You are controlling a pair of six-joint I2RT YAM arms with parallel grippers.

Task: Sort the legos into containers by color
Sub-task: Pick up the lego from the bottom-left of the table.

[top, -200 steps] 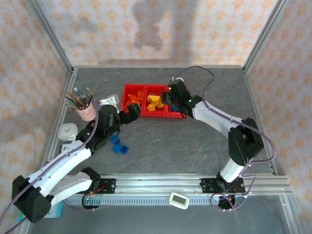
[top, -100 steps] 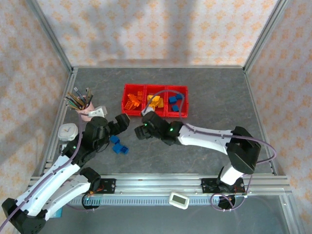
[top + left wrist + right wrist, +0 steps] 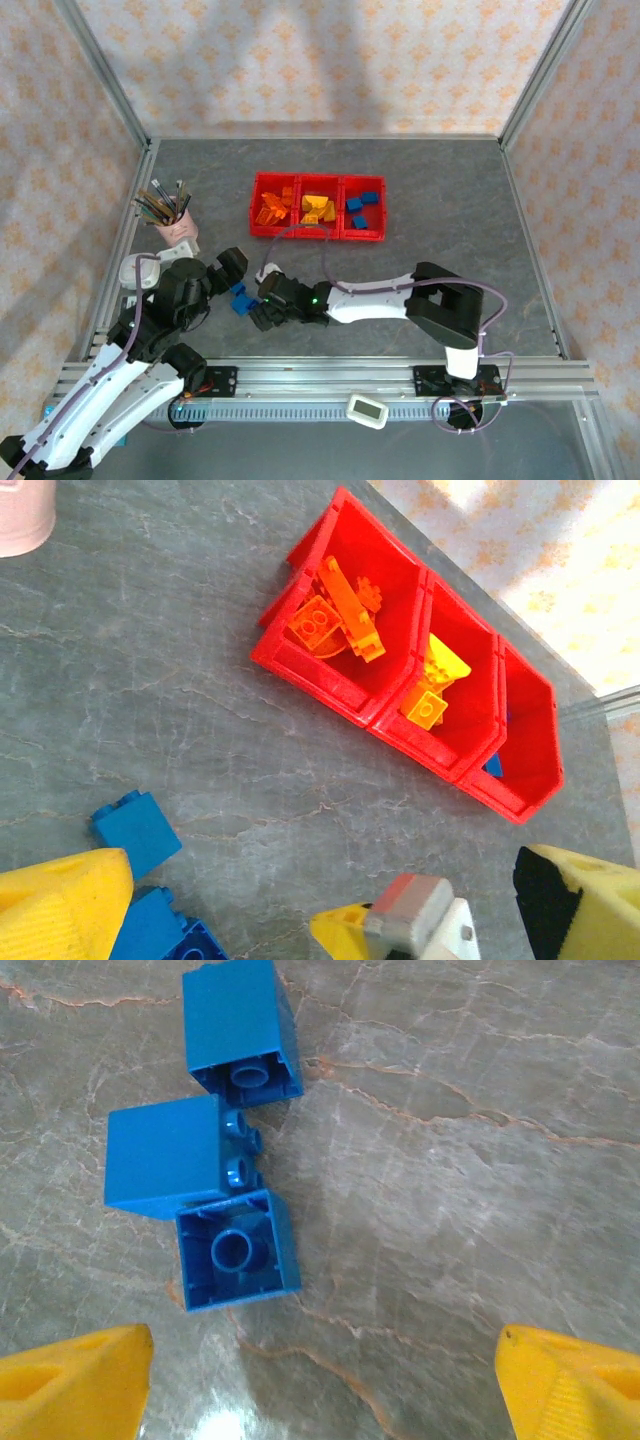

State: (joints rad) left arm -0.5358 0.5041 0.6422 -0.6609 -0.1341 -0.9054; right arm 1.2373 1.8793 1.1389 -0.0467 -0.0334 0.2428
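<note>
At far left of the top view, on the grey surface (image 3: 450, 200): a pink pencil cup (image 3: 176, 230), and just below it a small white device (image 3: 134, 268). Next to the right, the left hand (image 3: 228, 268), spread fully open and holding nothing, close to the loose blue legos (image 3: 240, 298) in the lower middle-left of the frame. In the left wrist view, its yellow fingers (image 3: 60, 900) far apart at the two lower corners, with blue bricks just beside the left one. Directly right of the loose blue legos, the right hand (image 3: 262, 306), also opened wide and empty, tilted down over them. In the right wrist view, three of these bricks in a tight cluster at upper left, two with the hollow underside showing, above the yellow fingertips (image 3: 75, 1375) and touched by neither. Further up and right, in the upper middle of the top view, the red containers (image 3: 318, 236) joined in one row: orange legos (image 3: 275, 206) in the left bin, yellow legos (image 3: 318, 207) in the middle bin, sorted blue legos (image 3: 360, 205) in the right bin.
</note>
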